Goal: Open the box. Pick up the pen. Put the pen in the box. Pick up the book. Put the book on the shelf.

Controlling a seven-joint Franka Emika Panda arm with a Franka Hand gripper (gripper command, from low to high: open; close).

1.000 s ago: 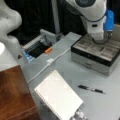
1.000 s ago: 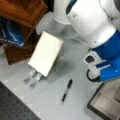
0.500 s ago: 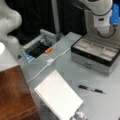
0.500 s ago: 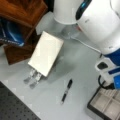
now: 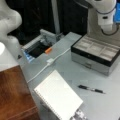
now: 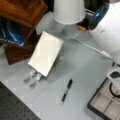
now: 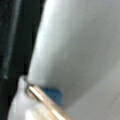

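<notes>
Nearest the lower edge in a front view, the book [image 5: 58, 98] is recorded: white, spiral-bound, propped on a metal stand on the grey worktop [image 5: 75, 67] at lower centre, its wire binding along the lower-left long edge. In the opposite front view the book [image 6: 45, 53] appears left of centre, with the metal stand showing at its lower corner. The shelf [image 5: 13, 93], reddish-brown wood, is listed at lower left, just beside the book and bearing nothing; it is also seen at upper left in a front view [image 6: 21, 11]. The pen [image 5: 90, 89], slim and black with a silvery tip, lies on the worktop at lower right, apart from the book and in front of the box; it is seen again at lower centre [image 6: 66, 90]. A white cable [image 5: 47, 63] runs across the middle of the worktop. The box [image 5: 96, 53] stands at right of centre, its divided beige-grey interior exposed; the lid stands open at the back. A corner of the box [image 6: 106, 103] shows at lower right. A dark open tray [image 5: 37, 48] with an orange item sits at upper left. Farthest, the white arm [image 5: 105, 12] rises at upper right above the box. The hand itself is not identifiable in any view; its opening and contents cannot be told, the wrist view showing only pale surfaces and a brass-coloured edge.
</notes>
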